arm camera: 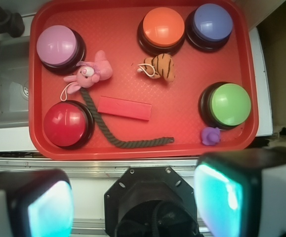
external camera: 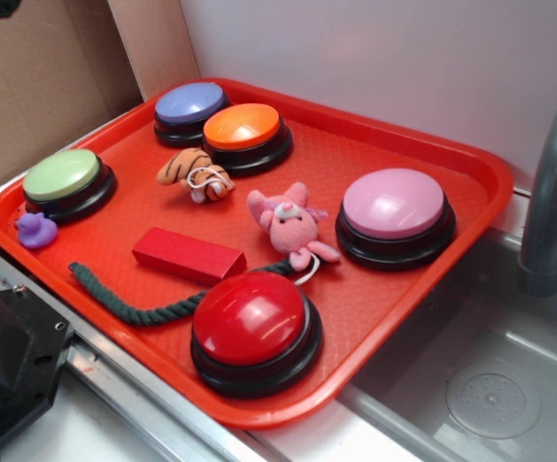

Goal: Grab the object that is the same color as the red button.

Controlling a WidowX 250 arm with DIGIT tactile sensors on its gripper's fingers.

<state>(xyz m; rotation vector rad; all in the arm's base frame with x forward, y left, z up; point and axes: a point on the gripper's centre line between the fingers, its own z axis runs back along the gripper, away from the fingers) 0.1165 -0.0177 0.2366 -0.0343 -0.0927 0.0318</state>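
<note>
though matte, flat rectangular block (external camera: 189,255)

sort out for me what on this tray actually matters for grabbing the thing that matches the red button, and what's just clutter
Belongs to the job:
- red button
- red block, lying flat beside it
- gripper, fingers open, holding nothing

Just lying about:
- pink button
- orange button
- purple button
- green button
- pink plush toy
- tiger plush
- purple duck
- dark rope
</note>
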